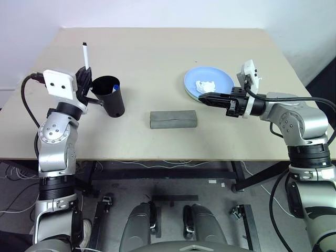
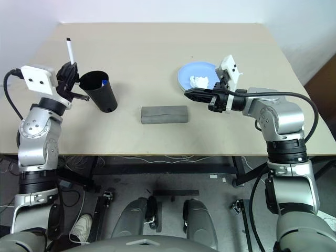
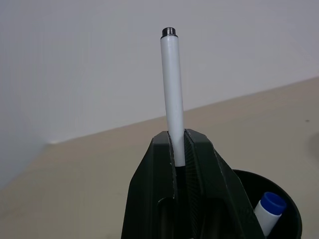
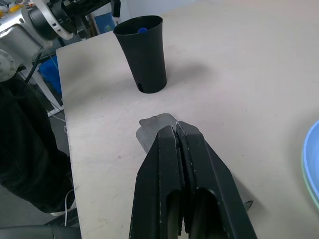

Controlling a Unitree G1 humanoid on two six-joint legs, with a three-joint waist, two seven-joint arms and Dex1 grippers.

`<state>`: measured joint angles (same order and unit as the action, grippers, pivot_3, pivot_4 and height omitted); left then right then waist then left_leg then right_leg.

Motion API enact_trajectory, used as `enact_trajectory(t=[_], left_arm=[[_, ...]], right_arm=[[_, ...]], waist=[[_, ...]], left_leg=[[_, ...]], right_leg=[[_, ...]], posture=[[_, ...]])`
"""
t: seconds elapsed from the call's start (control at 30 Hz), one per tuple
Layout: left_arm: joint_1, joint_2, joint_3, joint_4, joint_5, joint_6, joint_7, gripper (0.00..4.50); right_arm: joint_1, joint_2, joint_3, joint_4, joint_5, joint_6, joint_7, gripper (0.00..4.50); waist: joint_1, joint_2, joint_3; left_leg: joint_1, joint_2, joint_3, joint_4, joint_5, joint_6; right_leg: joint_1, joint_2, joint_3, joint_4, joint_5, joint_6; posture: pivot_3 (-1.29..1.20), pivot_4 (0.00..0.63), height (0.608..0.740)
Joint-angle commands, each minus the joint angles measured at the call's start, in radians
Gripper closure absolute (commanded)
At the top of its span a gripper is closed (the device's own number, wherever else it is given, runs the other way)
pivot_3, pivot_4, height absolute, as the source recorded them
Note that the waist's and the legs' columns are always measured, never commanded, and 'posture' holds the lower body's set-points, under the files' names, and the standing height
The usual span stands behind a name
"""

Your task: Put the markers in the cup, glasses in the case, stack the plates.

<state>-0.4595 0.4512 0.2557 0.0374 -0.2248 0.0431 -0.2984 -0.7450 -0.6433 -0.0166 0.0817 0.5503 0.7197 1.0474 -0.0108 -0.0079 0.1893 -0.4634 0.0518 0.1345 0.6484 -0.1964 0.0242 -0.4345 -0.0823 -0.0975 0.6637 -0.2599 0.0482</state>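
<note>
holding black-capped marker (image 1: 85,56) upright beside cup (image 1: 110,96), left gripper (image 1: 84,79)

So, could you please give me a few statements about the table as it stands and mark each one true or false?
1. The left pincer is shut on the black-capped marker. True.
2. The blue-capped marker lies loose on the table. False: it stands inside the cup.
3. The case is shut and sits between the cup and the plates. True.
4. The right pincer carries the glasses. False: it is shut with nothing in it.
5. The two plates sit apart. False: the blue plate rests on the green plate, with a crumpled white thing on top.
</note>
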Motion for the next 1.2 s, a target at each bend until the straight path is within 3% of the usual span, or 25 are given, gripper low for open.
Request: enact_trajectory(t=[0.03,0.33,0.77,0.93,1.07,1.2], left_arm=[[-0.040,-0.001,0.003,-0.010,0.003,-0.040,-0.002,4.49],[-0.049,-0.024,-0.024,0.042,0.012,-0.061,-0.015,4.49],[-0.039,-0.017,-0.022,-0.011,-0.006,-0.035,-0.040,0.03],[0.022,0.055,0.025,-0.165,-0.158,0.182,-0.125,0.03],[0.119,0.186,0.111,-0.274,-0.340,0.367,-0.264,0.03],[0.235,0.276,0.202,-0.281,-0.449,0.358,-0.464,0.03]], right_arm=[[-0.023,-0.011,-0.025,-0.019,0.002,-0.010,-0.005,4.45],[-0.016,-0.018,-0.030,-0.027,0.004,-0.010,-0.014,4.45],[-0.011,-0.016,-0.027,-0.027,-0.003,-0.018,-0.022,4.45],[-0.013,-0.016,-0.028,-0.022,-0.001,-0.020,-0.017,4.45],[-0.002,-0.020,-0.022,-0.021,0.003,-0.026,0.010,4.45],[0.007,-0.013,-0.023,-0.022,0.011,-0.030,0.032,4.45]], waist=[[0.000,0.000,0.000],[0.000,0.000,0.000],[0.000,0.000,0.000],[-0.002,0.000,0.000],[-0.008,0.000,0.000],[-0.007,0.000,0.000]], left_leg=[[0.000,0.000,0.000,0.000,0.000,0.000],[0.000,0.000,0.000,0.000,0.000,0.000],[0.000,0.000,0.000,0.000,0.000,0.001],[0.000,0.000,0.000,0.000,0.000,0.000],[0.000,0.001,0.000,0.000,0.000,-0.001],[0.000,0.001,0.000,-0.001,-0.001,-0.002]], right_leg=[[0.000,0.000,0.000,0.000,0.000,0.000],[0.000,0.000,0.000,0.000,0.000,0.000],[0.000,0.000,0.000,0.000,0.000,0.000],[0.000,0.000,0.000,0.000,0.000,0.000],[0.000,0.001,0.000,0.000,0.000,0.000],[-0.001,0.001,0.000,0.000,0.000,-0.001]], posture=[[0.00,0.150,0.710],[0.00,0.150,0.710],[0.00,0.150,0.710],[0.00,0.150,0.710],[0.00,0.150,0.710],[0.00,0.150,0.710]])
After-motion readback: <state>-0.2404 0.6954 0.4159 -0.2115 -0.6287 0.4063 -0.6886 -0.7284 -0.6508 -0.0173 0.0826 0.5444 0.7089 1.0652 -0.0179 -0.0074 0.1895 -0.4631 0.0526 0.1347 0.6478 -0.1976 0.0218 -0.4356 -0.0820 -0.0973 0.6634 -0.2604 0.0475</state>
